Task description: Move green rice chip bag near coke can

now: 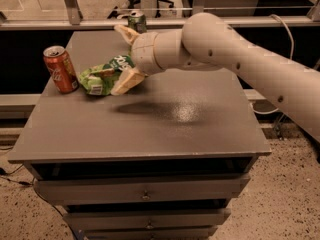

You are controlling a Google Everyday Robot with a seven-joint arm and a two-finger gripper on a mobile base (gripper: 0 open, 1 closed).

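Note:
The green rice chip bag point(100, 78) lies crumpled on the grey table point(165, 129) at the left, just right of the coke can point(59, 68), which stands upright near the left edge. A small gap separates the two. My gripper point(124, 58) is at the bag's right end with its jaws spread wide. One finger point(125, 34) points up and back. The other finger point(125, 82) rests low against the bag's right side. The bag's dark green patch shows between them.
A green can point(136, 20) stands at the table's back edge, just behind the gripper. My arm point(240, 59) reaches in from the right across the back of the table. Drawers point(145, 194) sit under the tabletop, and a rail runs behind.

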